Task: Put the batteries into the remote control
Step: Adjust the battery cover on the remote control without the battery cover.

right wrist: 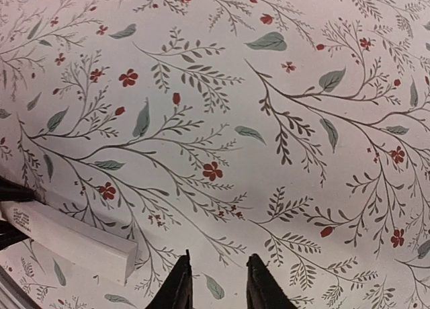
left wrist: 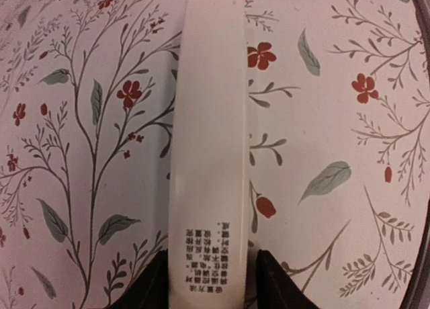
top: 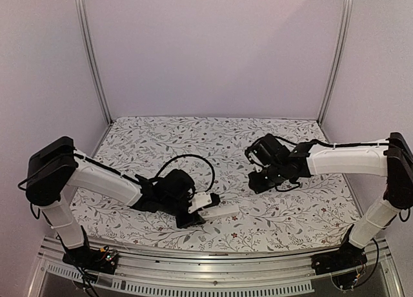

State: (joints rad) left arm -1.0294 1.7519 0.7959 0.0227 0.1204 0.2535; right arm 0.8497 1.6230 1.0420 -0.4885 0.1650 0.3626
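— Currently, where is the remote control (left wrist: 208, 121)?
— Flat on the bench (right wrist: 282, 154), its printed end between the fingers of the left end effector (left wrist: 211, 258), close on both sides; clamping cannot be confirmed.
— And the right end effector (right wrist: 216, 285)?
— Partly open, empty, over the bench.

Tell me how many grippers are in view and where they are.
2. The left gripper straddles one end of the remote control at the front of the floral cloth. The right gripper hangs open over the cloth, right of centre. Neither is hidden.
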